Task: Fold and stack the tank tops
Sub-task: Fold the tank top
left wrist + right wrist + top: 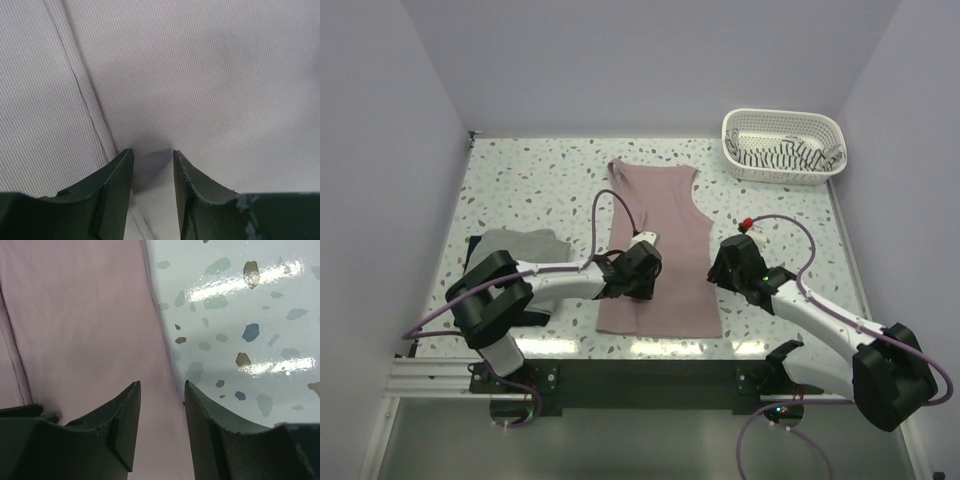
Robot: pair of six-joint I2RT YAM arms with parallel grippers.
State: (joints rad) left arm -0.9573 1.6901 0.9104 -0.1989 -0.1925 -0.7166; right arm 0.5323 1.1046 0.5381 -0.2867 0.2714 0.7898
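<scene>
While the speckled table [500, 180] fills the overhead view, the pink tank top [670, 230] lies flat at its centre, straps toward 12 o'clock and hem toward 6 o'clock. A white lattice basket [780, 115] sits in the corner at 1 o'clock, holding the striped tank top [785, 155]. The grey tank top [525, 243] lies folded at 9 o'clock, just beyond the left arm. The left gripper [152, 155] is down on the pink cloth at 7 o'clock of the garment, jaws parted by a narrow gap beside a raised seam. The right gripper [162, 385] is at the garment's 4 o'clock side, jaws likewise apart, straddling the cloth's edge where it meets the table.
</scene>
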